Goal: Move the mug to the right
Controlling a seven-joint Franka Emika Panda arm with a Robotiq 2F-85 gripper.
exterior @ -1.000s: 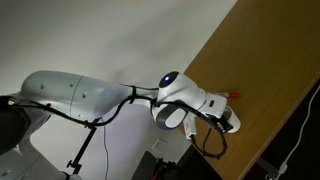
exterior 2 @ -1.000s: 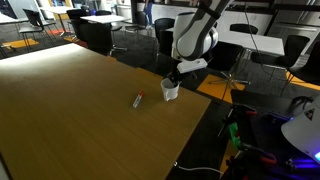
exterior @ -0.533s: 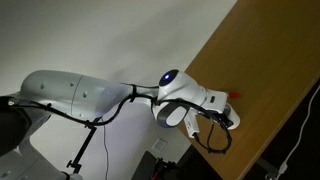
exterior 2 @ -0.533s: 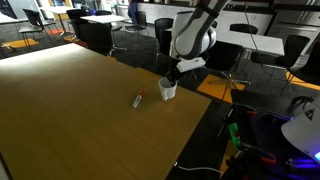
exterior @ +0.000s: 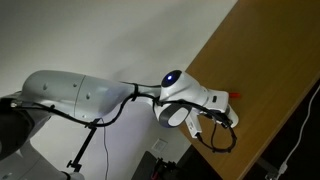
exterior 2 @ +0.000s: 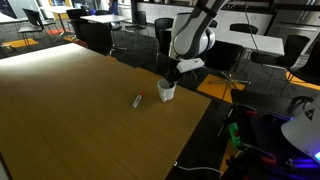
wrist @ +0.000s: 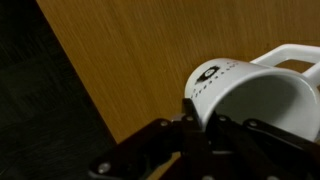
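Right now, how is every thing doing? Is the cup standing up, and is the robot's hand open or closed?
mug: standing upright on the table near its edge; the part of its inside that shows looks empty.
gripper: down at the mug's rim, closed on it.
pen: lying flat on the table beside the mug, not touching it.

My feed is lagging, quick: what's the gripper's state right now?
The gripper: closed on the rim of the mug, judging by the wrist view.
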